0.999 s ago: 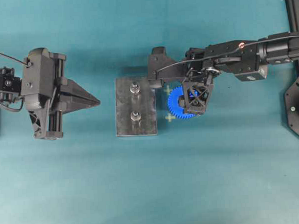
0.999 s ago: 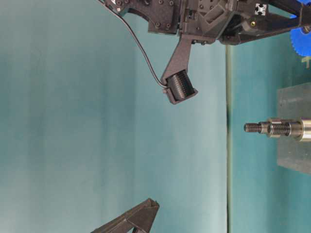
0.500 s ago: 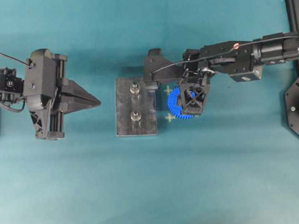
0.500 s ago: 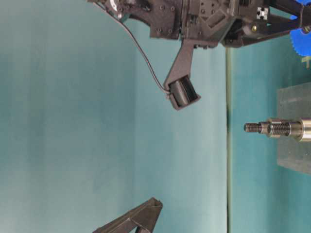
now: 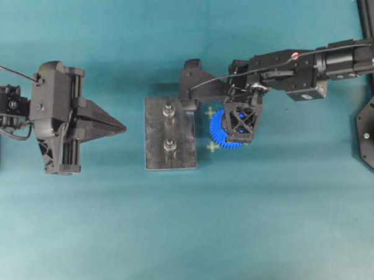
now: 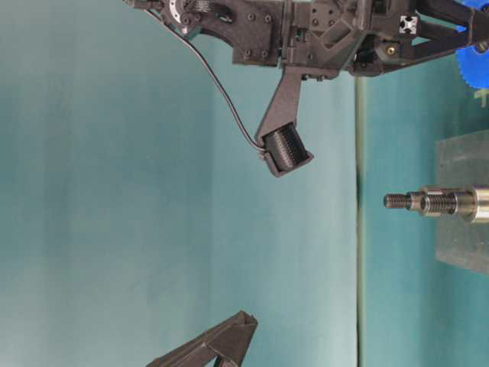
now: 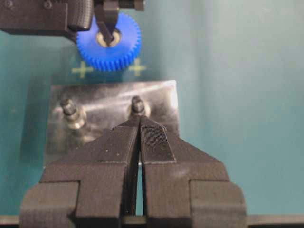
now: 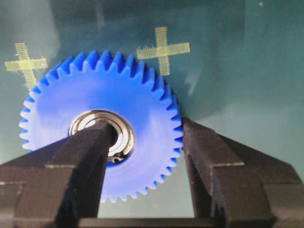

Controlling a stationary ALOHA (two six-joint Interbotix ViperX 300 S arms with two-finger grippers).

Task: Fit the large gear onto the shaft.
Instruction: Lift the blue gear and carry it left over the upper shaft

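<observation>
No readable text, only two yellow cross marks (image 8: 163,49) on the teal table (image 5: 271,223).

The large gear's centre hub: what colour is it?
Silver metal with a dark bore, set in the blue large gear; clearest in the right wrist view.

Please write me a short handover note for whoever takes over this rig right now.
Left claw: shut, empty, parked just short of the grey plate.
Right claw: partly open, one finger in the hub of the large gear, the other outside the teeth; no firm grip visible.
Gear lies flat on the table beside the plate, between two yellow crosses.
Shaft: bare.
Still to do: grasp, lift, fit the gear.
</observation>
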